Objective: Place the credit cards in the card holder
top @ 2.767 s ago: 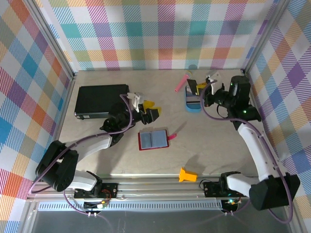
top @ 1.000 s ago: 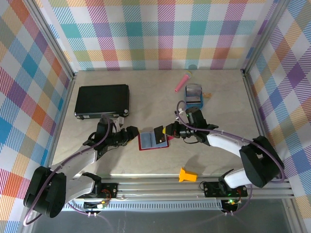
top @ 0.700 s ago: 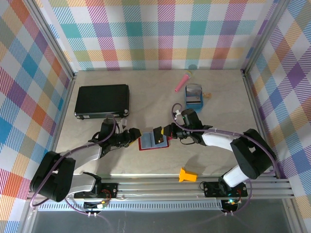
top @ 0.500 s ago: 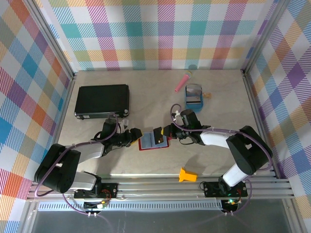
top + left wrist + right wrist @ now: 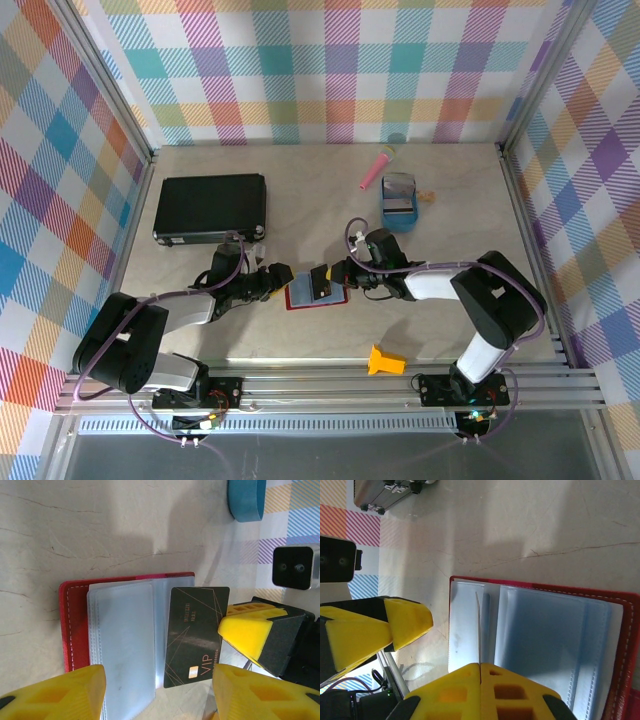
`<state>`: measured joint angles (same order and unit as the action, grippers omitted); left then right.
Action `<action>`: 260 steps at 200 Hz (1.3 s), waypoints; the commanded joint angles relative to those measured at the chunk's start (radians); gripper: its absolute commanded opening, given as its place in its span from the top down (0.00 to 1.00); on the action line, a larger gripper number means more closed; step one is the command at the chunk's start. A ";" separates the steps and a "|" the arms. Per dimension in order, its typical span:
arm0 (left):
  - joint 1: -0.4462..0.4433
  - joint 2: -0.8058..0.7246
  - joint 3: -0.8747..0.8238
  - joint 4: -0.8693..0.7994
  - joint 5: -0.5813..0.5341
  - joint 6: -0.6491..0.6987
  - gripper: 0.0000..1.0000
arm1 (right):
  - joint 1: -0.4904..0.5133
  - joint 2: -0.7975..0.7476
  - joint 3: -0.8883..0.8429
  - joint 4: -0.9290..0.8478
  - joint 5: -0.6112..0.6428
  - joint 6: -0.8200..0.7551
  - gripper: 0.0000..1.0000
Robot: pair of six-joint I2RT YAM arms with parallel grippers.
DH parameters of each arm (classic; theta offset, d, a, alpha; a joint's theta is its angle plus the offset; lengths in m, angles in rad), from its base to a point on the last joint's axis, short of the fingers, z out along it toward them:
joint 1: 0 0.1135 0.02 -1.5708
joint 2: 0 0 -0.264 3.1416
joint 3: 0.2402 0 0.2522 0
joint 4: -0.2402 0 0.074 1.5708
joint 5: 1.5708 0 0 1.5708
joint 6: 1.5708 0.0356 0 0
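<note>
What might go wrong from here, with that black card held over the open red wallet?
1. The right gripper pinches the black card by one end only, so it may twist or slip and miss the clear pocket.
2. The card holder lies loose on the table. The left gripper is open and seems not to clamp it, so a push may slide it away.
3. Both grippers sit close together and might bump.

Top camera: high up by the near edge, looks down on the whole table (image 5: 300, 200).
Left wrist camera: low and very close, faces the card holder (image 5: 75, 625) from the left.
Right wrist camera: very close, faces it from the right.
Shared: all three see the open card holder.
</note>
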<state>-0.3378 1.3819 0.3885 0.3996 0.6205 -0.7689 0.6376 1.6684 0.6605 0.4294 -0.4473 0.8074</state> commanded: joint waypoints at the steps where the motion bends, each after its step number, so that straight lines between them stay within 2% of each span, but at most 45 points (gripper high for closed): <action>1: 0.003 -0.015 -0.017 0.017 0.011 0.015 0.42 | 0.008 0.005 -0.014 0.040 0.015 0.024 1.00; 260: -0.023 0.089 -0.040 0.134 0.018 -0.013 0.42 | 0.027 0.062 -0.015 0.056 0.009 0.111 1.00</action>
<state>-0.3466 1.4605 0.3611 0.4927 0.6205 -0.7731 0.6563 1.7218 0.6594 0.4778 -0.4377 0.8955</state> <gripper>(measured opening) 0.585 0.040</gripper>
